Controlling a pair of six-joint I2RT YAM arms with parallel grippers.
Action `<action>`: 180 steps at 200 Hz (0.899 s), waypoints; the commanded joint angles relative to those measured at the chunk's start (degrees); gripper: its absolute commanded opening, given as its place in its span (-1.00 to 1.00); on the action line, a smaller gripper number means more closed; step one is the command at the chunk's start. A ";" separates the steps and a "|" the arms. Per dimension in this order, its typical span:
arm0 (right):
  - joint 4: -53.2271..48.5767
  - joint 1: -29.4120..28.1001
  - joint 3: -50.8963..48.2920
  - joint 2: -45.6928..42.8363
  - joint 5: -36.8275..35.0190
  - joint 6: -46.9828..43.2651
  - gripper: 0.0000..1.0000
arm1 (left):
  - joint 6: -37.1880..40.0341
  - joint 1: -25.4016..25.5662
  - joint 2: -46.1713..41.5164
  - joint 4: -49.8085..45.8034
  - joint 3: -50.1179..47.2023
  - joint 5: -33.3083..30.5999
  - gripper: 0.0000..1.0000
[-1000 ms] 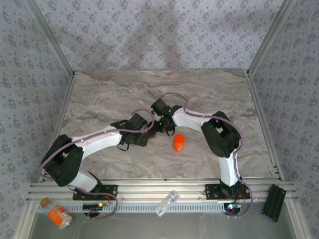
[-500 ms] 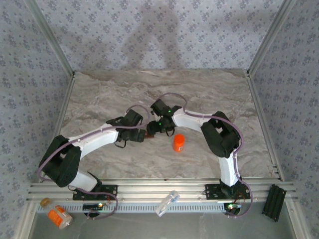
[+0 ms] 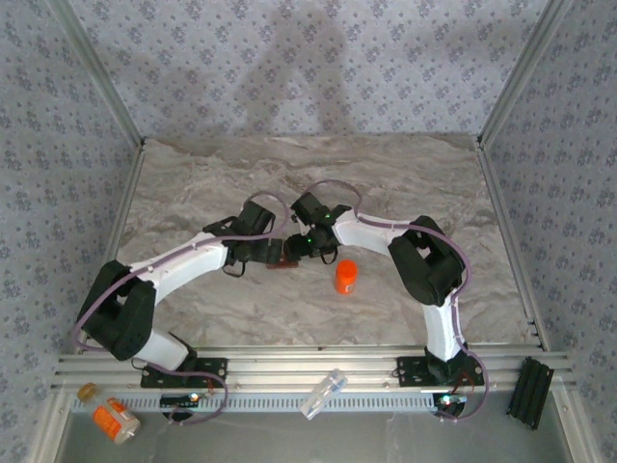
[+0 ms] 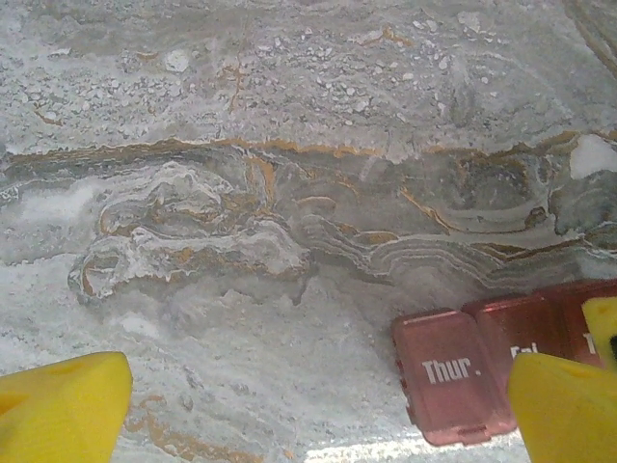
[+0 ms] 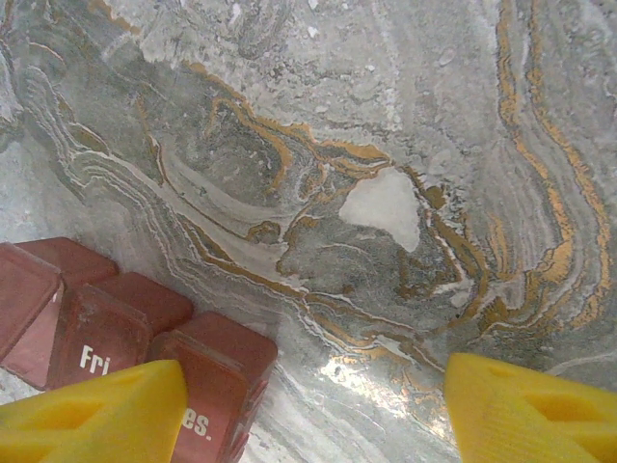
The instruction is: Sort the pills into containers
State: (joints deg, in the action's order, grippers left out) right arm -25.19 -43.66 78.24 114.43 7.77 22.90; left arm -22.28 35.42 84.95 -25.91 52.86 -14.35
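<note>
The containers are one dark red-brown pill box [image 3: 281, 260] with day-labelled lids, lying mid-table between my two grippers. In the left wrist view its "Thur." lid [image 4: 453, 384] is closed and lies just inside the right yellow fingertip [image 4: 569, 405]. My left gripper [image 4: 313, 415] is open over bare marble. In the right wrist view the box [image 5: 125, 328] sits at the lower left, partly under the left fingertip [image 5: 96, 420]. My right gripper [image 5: 313, 415] is open, with nothing gripped. The pills are hidden.
A small orange bottle [image 3: 346, 276] stands just right of the box. Off the table's near edge lie a tan-capped bottle with an orange label [image 3: 114, 420], a clear tube [image 3: 323, 393] and a black block [image 3: 531, 393]. Patterned walls close in the marble table [image 3: 193, 183].
My left arm has swung its wrist away from the near edge and back off the pill box. The right arm has hardly moved.
</note>
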 commanded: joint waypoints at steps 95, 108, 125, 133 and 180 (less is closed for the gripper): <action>-3.38 -0.68 -1.42 3.21 -2.47 -0.68 0.46 | -1.72 -0.63 -14.58 -7.70 -6.66 9.27 0.99; -3.42 -0.75 -1.39 3.25 -2.58 -0.74 0.46 | -2.46 -0.55 -14.64 -7.32 -8.24 10.83 0.99; -3.42 -0.79 -1.49 3.46 -2.63 -0.62 0.45 | -3.26 0.11 -13.83 -6.27 -9.76 11.83 0.99; -3.46 -0.86 -1.47 3.52 -2.67 -0.69 0.45 | -3.52 0.45 -13.16 -5.77 -10.23 12.09 0.99; -3.47 -0.91 -1.47 3.52 -2.89 -0.66 0.45 | -4.08 1.42 -8.71 -2.87 -10.26 10.97 1.00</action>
State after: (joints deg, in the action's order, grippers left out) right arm -25.06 -43.81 78.24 114.54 7.75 22.90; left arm -25.34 36.53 74.50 -30.35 42.59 -3.62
